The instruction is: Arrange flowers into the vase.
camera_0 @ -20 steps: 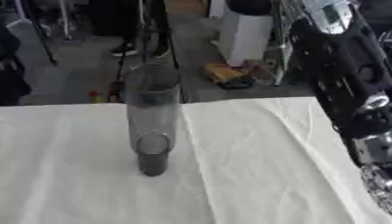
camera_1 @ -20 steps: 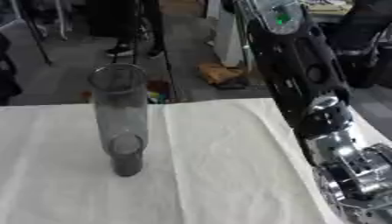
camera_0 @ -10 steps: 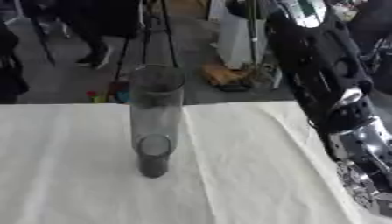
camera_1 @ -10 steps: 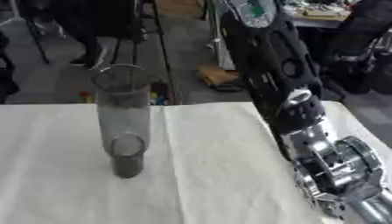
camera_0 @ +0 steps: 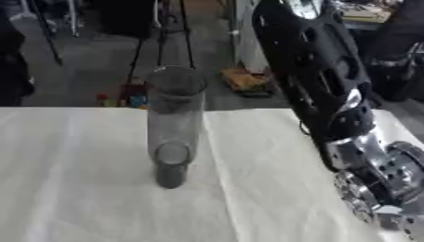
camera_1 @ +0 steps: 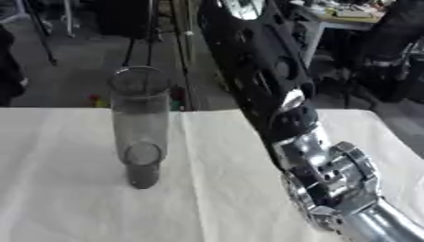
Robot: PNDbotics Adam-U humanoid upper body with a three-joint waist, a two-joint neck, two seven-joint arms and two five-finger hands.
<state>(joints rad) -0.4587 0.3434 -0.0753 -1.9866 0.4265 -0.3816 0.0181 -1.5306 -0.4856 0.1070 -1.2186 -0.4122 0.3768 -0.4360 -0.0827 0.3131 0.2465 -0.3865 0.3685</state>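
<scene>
A tall clear glass vase [camera_0: 175,124] with a dark round foot stands upright on the white tablecloth [camera_0: 75,179], a little left of the middle. Nothing shows inside it, and I see no flowers in either view. My right arm [camera_1: 273,85] comes down from the top as a big black segment to the right of the vase. It ends in silver joints [camera_1: 330,182] low over the cloth and leaves the picture at the lower right. Neither hand shows. The arm stands apart from the vase.
The table's far edge [camera_0: 83,108] runs behind the vase. Beyond it lie a grey floor, tripod legs [camera_0: 170,33], a yellow thing on the floor [camera_0: 247,79] and dark equipment at the right [camera_1: 389,52].
My right arm has swung leftward and further into the picture, nearer the vase. The vase has stayed in place.
</scene>
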